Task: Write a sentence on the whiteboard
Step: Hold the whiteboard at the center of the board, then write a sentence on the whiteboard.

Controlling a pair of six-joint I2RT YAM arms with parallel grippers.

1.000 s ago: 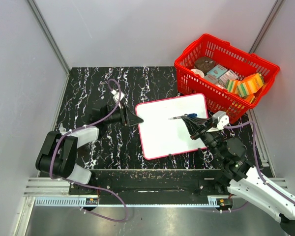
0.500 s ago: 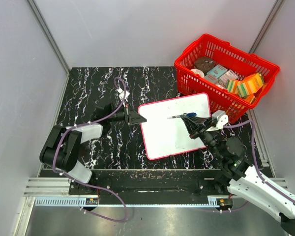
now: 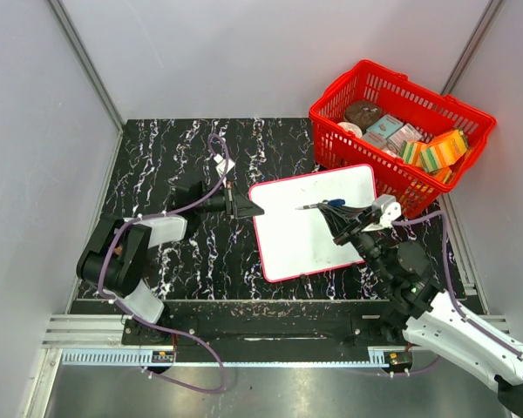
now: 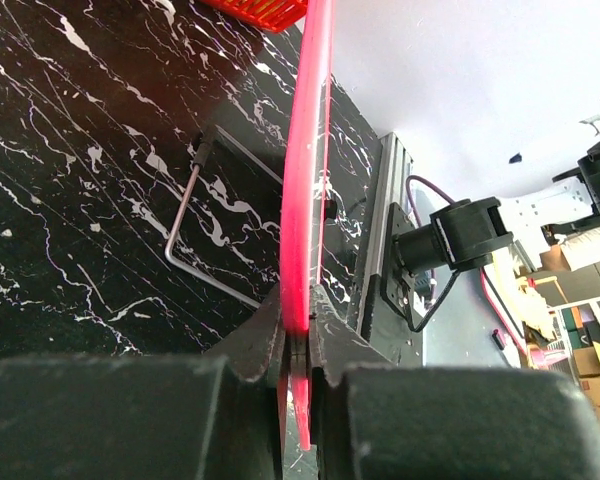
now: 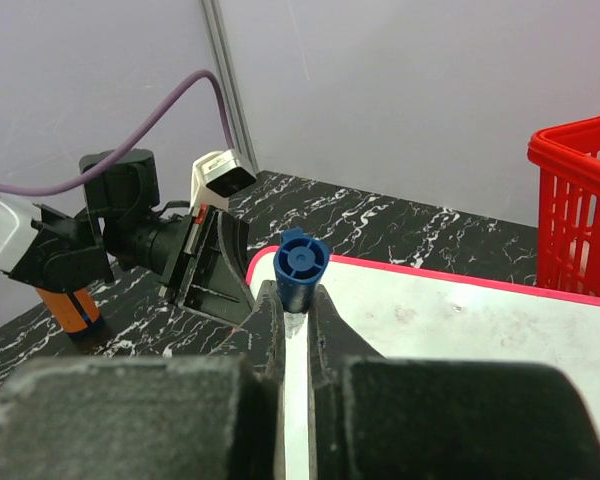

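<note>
The whiteboard (image 3: 318, 235), white with a thin red rim, is held up above the black marbled table, and its face shows no sentence. My left gripper (image 3: 254, 209) is shut on the board's left rim; in the left wrist view the red edge (image 4: 305, 180) runs straight between the closed fingers (image 4: 265, 335). My right gripper (image 3: 347, 219) is shut on a blue marker (image 3: 321, 207) held over the board's middle, tip pointing left. In the right wrist view the marker's blue end (image 5: 302, 265) sticks up between the fingers, above the whiteboard (image 5: 460, 340).
A red basket (image 3: 344, 144) with several packets stands at the back right, touching the board's far corner, and shows in the right wrist view (image 5: 580, 210). A bent metal wire (image 4: 185, 235) is underneath the board. Grey walls enclose the table.
My left gripper has moved right and shut on the board's left rim, and the board has shifted a little to the right. The right gripper with the marker has barely moved.
</note>
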